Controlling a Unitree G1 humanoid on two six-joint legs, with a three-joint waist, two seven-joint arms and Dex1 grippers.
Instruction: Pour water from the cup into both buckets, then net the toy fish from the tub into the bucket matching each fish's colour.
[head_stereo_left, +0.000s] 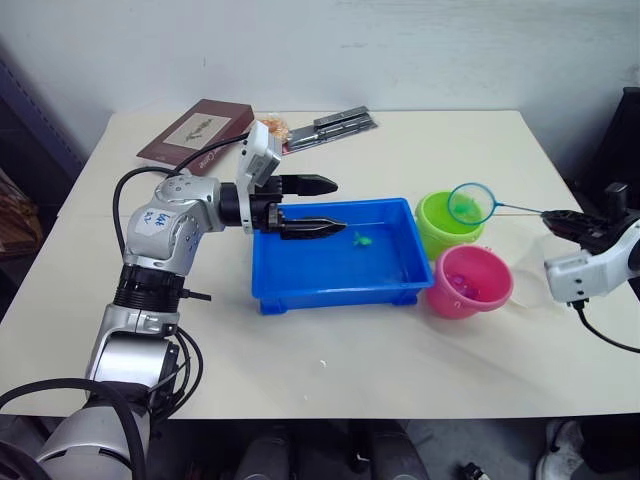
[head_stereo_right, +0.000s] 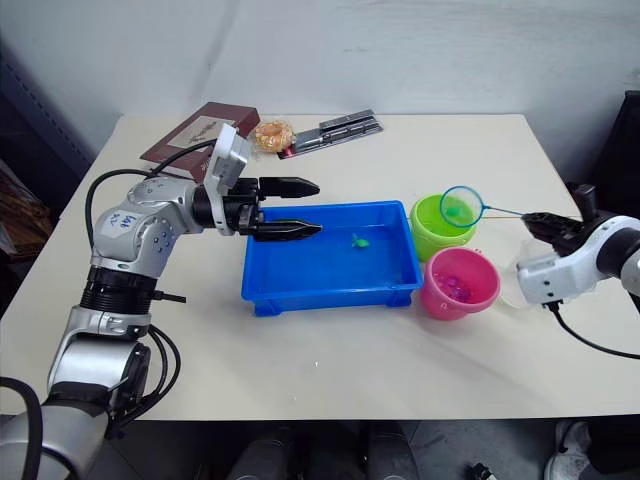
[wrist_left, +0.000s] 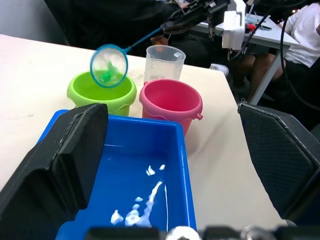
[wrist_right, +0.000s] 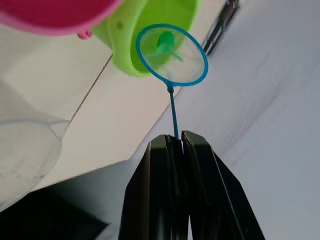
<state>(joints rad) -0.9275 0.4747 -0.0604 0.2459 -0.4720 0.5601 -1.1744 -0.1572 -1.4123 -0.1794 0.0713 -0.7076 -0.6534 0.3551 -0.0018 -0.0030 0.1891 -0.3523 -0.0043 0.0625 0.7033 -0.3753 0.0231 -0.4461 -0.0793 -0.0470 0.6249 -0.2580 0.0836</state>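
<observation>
Holding the net over the green bucket, green fish inside, my right fingers clamp its handle; my left fingers hover apart over the tub.

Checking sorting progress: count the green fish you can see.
2: one green fish lies in the blue tub; another sits in the net over the green bucket. The buckets may hide more.

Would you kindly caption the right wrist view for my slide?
Right gripper holds a blue net carrying a green fish over the green bucket.
</observation>
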